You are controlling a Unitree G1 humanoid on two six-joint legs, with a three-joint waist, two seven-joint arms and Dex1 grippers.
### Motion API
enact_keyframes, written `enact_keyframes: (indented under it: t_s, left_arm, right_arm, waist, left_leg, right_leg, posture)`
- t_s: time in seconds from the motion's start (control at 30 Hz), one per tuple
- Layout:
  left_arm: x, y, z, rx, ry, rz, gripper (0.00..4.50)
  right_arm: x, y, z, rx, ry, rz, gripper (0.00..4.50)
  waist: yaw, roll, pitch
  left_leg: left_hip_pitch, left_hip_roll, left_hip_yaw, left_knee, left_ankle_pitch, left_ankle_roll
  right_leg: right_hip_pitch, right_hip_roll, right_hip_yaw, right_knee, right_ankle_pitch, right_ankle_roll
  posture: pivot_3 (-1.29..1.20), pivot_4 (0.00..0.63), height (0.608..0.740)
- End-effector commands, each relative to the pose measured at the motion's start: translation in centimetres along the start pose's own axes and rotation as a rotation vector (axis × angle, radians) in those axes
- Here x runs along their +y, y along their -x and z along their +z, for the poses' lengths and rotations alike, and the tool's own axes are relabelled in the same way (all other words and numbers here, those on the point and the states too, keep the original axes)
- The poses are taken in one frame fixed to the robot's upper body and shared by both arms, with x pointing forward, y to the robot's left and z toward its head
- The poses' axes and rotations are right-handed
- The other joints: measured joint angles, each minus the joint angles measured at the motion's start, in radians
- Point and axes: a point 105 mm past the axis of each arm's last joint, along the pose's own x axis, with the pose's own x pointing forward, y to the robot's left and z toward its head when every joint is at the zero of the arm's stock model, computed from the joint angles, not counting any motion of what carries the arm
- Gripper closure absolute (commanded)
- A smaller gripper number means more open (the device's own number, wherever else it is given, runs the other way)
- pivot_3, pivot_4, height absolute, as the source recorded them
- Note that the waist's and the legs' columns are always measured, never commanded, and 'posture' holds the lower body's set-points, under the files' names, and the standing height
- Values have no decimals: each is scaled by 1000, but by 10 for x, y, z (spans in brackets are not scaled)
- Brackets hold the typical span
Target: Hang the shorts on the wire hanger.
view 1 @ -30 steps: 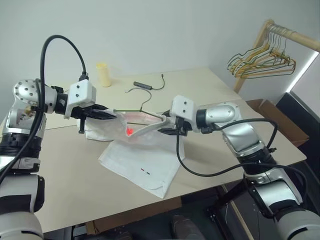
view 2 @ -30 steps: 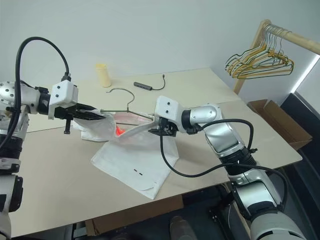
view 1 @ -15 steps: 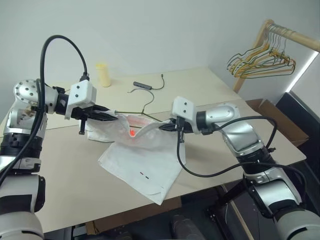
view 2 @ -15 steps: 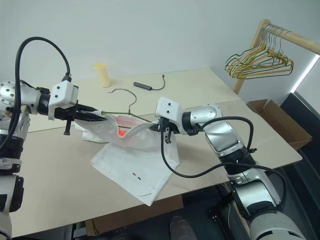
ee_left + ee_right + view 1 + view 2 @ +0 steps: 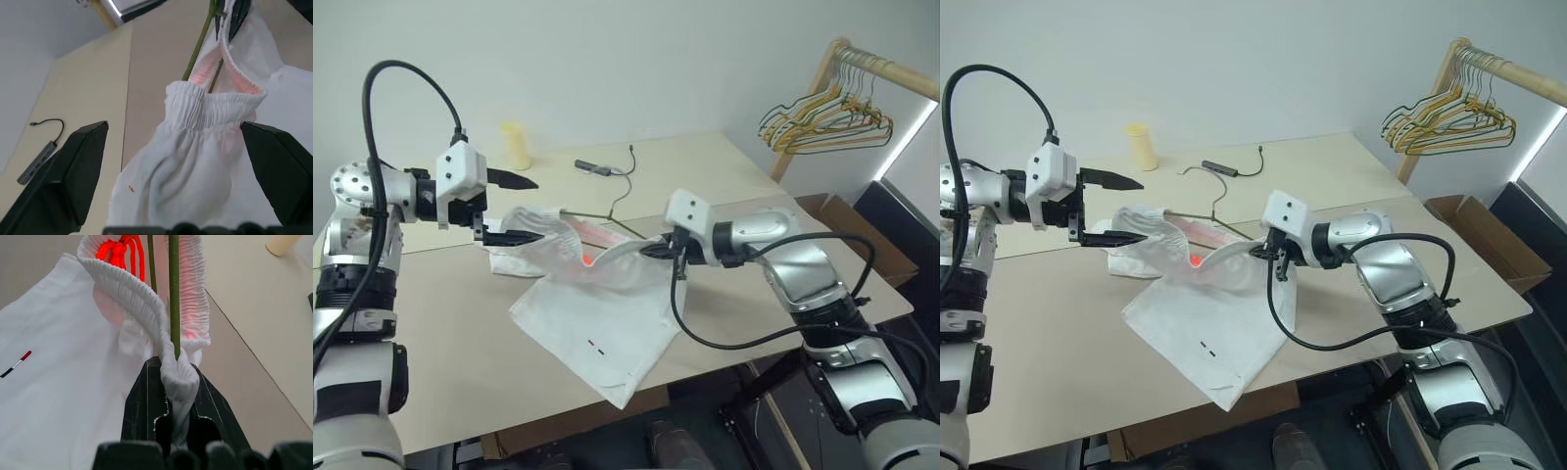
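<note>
While the right gripper [image 5: 178, 382] stays out of the tale of motion, its state is plain: it is clenched on a bunched fold of the shorts' [image 5: 597, 313] elastic waistband, with the thin wire of the hanger [image 5: 607, 217] running right alongside that pinch (whether the wire is caught in the same grip I cannot tell). Opposite it, the left gripper [image 5: 514, 209] is spread wide, one finger above and one below the far end of the waistband, grasping nothing. Between the two, the waistband is lifted off the surface [image 5: 460, 323] with the hanger's wire passing through its opening, and the legs trail down flat on the surface toward the near edge. The hanger's hook rests farther back, near a small cable adapter [image 5: 594, 168].

By my reading, the step in hand is threading the hanger into the waistband, partway done. The next move likely calls for the left gripper to take hold again, of either the free waistband end or the hanger, so the fabric can be drawn further along the wire.
</note>
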Motion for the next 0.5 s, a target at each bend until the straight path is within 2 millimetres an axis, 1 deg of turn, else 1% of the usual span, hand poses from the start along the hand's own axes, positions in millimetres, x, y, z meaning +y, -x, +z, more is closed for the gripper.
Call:
enact_keyframes:
  t_s: [0.03, 0.1, 0.13, 0.2, 0.3, 0.37, 0.5]
  left_arm:
    - [16, 5, 28, -138, -25, 145, 0]
    - [19, 6, 33, -192, 9, 191, 0]
    - [16, 5, 36, -231, 17, 188, 0]
    - [8, 3, 40, -293, 43, 177, 0]
    - [-11, -3, 50, -448, 117, 151, 0]
    - [-16, -4, 55, -510, 149, 154, 0]
    - [-26, -9, 66, -645, 225, 168, 0]
  right_arm:
    - [-15, 21, 6, -8, -76, -121, 4480]
    - [-25, 27, 1, 16, -182, -195, 4480]
    - [-32, 31, -4, 39, -243, -245, 4480]
    - [-38, 38, -11, 80, -310, -316, 4480]
    - [-50, 52, -28, 161, -459, -466, 4480]
    - [-53, 57, -34, 180, -536, -517, 4480]
    - [-74, 80, -60, 278, -702, -777, 4480]
  waist:
    - [0, 0, 0]
    - [-2, 0, 0]
    - [-3, 0, 0]
    - [-6, 0, 0]
    - [-12, 0, 0]
    - [-14, 0, 0]
    - [-26, 0, 0]
  left_leg:
    - [0, 0, 0, 0, 0, 0]
    - [0, 0, -1, 0, 0, 0]
    - [0, 0, -2, 0, 0, 0]
    - [0, 0, -3, 0, 0, 0]
    - [1, 0, -4, 0, 0, 0]
    - [1, 0, -5, 1, 0, 0]
    - [1, -1, -5, 3, 0, 0]
  right_leg:
    - [0, 0, 0, 0, 0, 0]
    - [0, 0, 0, 0, 0, 0]
    - [0, 0, 0, 0, 0, 0]
    - [0, 0, 0, 1, 0, 0]
    - [0, -1, 1, 2, 0, 0]
    - [0, -1, 1, 3, 0, 0]
    - [0, -1, 2, 7, 0, 0]
  posture:
    - [-213, 0, 740]
    - [-213, 0, 740]
    - [-226, 0, 740]
    - [-226, 0, 740]
    - [-241, 0, 740]
    - [-239, 0, 740]
    - [-248, 0, 740]
